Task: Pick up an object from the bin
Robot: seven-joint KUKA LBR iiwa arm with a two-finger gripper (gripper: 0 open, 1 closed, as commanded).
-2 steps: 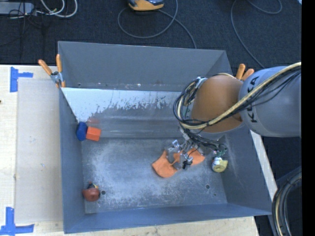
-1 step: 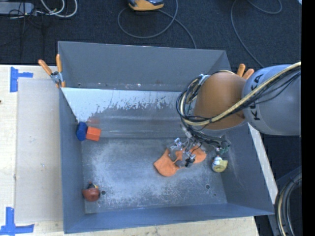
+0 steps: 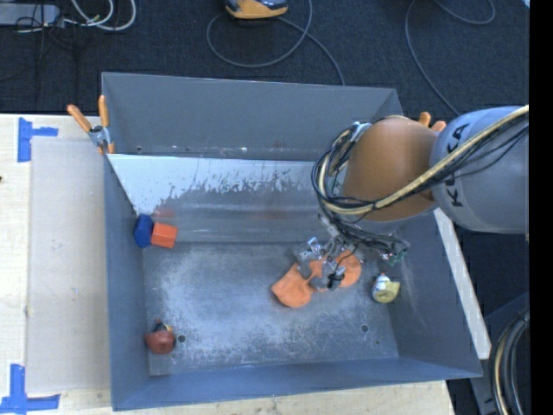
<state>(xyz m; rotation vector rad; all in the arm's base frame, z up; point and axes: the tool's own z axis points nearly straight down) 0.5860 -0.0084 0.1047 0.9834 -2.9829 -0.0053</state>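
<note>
Camera view: pale wooden table (image 3: 60,258) carries grey metal bin (image 3: 259,387), bottom speckled white. Near-left corner: brown-red ball (image 3: 160,341). Right of centre: orange lump (image 3: 292,291), jaws down at its far-right edge, spread cannot tell; yellow-white piece (image 3: 385,290) near. Far-left: blue block (image 3: 143,230) touching orange block (image 3: 164,235). Beyond: dark floor, cables (image 3: 259,50).

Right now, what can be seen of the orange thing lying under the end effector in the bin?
The orange thing is an irregular, rounded lump of plain orange that looks soft and matte. It lies low on the bin floor, right of the middle. Its left end is in plain sight; the end effector sits over its right part and hides it, so its full outline cannot be told. Whether the end effector touches it is unclear. A small yellow-and-white thing lies apart on its right.
</note>
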